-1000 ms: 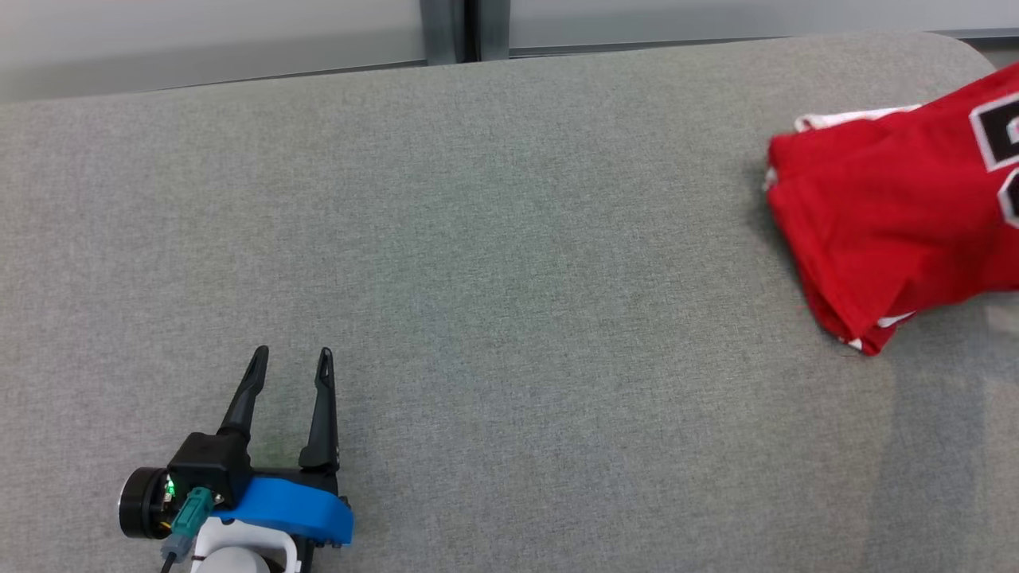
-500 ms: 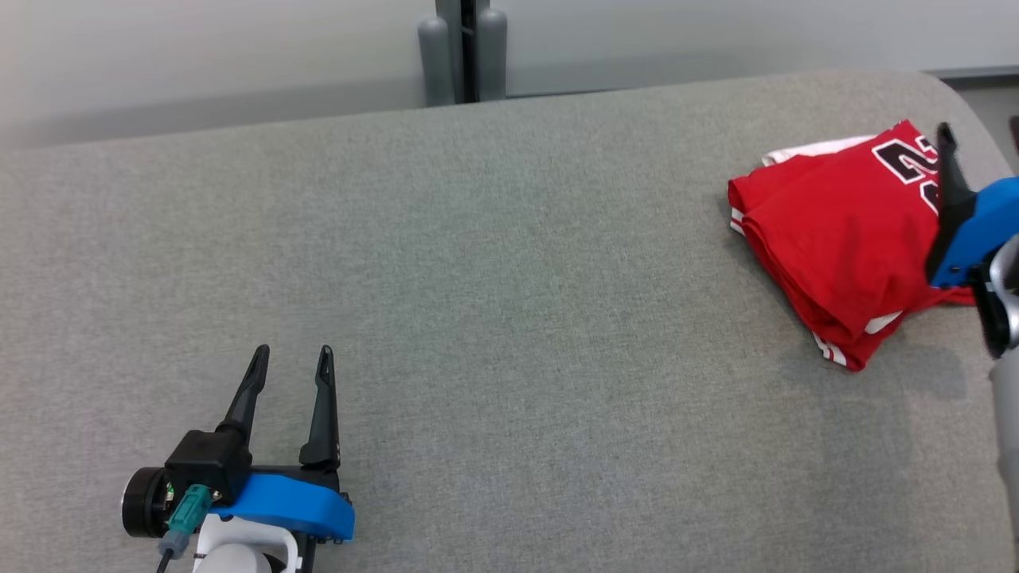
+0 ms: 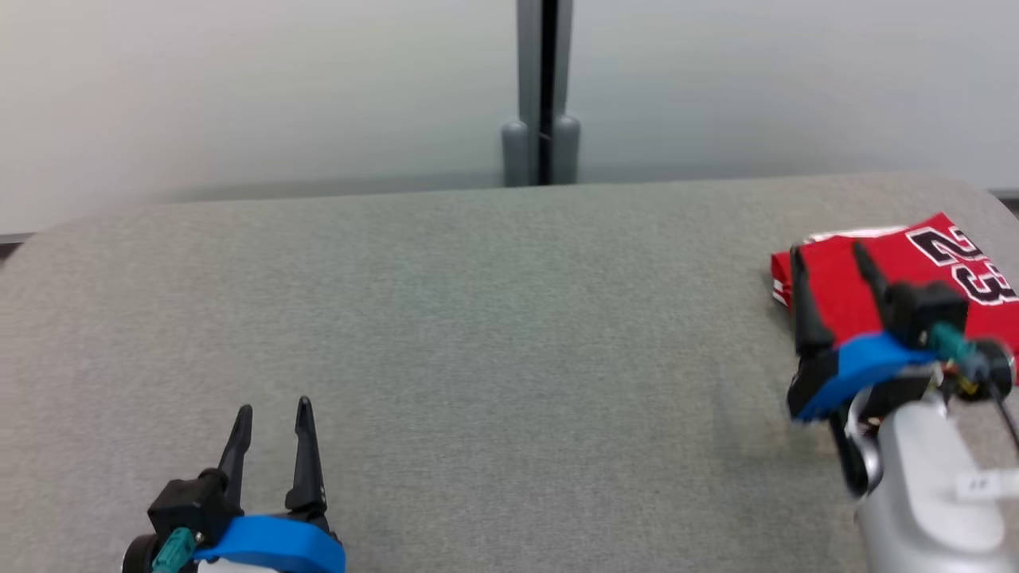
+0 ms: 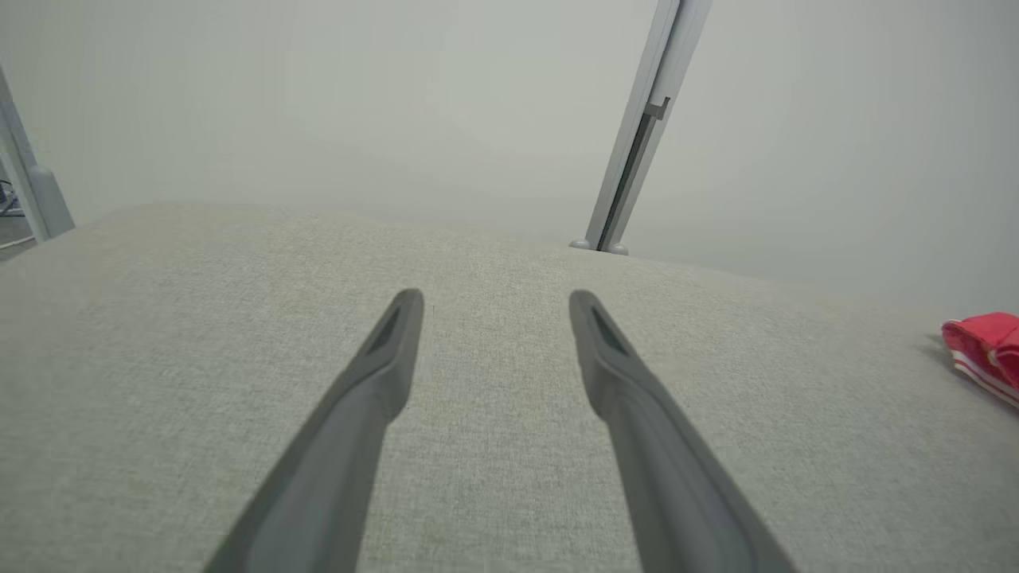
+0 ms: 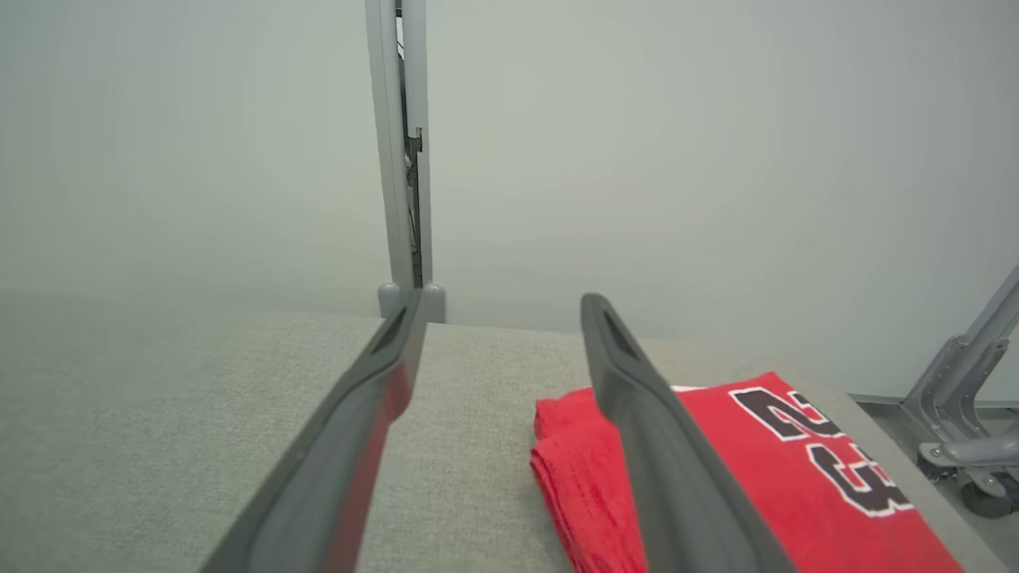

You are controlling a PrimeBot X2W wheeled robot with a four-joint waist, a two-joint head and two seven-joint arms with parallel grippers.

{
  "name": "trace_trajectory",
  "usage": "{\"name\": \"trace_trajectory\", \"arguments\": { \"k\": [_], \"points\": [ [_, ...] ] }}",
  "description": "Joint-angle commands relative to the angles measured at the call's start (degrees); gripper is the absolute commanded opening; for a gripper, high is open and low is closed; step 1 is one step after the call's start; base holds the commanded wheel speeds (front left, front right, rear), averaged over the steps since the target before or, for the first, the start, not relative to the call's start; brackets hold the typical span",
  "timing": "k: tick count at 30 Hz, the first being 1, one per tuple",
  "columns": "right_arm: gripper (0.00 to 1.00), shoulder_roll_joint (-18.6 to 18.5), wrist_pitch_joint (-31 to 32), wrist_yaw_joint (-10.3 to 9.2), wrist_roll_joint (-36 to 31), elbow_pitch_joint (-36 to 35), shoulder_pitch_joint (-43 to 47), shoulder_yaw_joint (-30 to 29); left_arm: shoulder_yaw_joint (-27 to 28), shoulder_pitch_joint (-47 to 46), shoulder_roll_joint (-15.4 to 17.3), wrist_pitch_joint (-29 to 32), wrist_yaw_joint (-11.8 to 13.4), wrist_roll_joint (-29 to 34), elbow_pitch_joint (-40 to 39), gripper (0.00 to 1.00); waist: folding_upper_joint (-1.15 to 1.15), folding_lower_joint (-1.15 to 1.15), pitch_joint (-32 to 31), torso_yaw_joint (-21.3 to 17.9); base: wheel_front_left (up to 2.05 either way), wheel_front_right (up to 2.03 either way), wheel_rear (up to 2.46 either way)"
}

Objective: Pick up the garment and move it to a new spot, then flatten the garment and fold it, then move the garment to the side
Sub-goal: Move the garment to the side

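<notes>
1. the folded red garment (image 3: pixel 899 259) lies at the right end of the grey worktop (image 3: pixel 509 318), number 23 facing up.
2. the right claw (image 3: pixel 827 249) is over its left edge, fingers apart, holding nothing.
3. the left claw (image 3: pixel 273 406), also spread and empty, sits well apart near the front.

The head camera now looks higher than before. The pale wall (image 3: pixel 239 95) and the grey post (image 3: pixel 541 87) take up much more of the top of the head view, and the left gripper (image 3: pixel 272 410) sits lower in it, its base cut off by the bottom edge. The right gripper (image 3: pixel 828 251) was out of the head view a second ago and only at its right edge half a second ago. It now shows whole at the right, fingers spread, in front of the near-left part of the garment (image 3: pixel 903 253).
</notes>
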Motion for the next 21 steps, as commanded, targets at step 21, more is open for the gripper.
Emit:
{"name": "trace_trajectory", "arguments": {
  "k": [21],
  "points": [
    [1.0, 2.08, -3.32, -0.01, 8.83, -15.63, 27.01, 6.33, -0.22, 5.95, -0.67, -0.33, 1.43, 0.25, 1.29, 1.0, 0.0, 0.01, -3.51, 2.69, 0.0, 0.0, 0.0]
  ]
}}
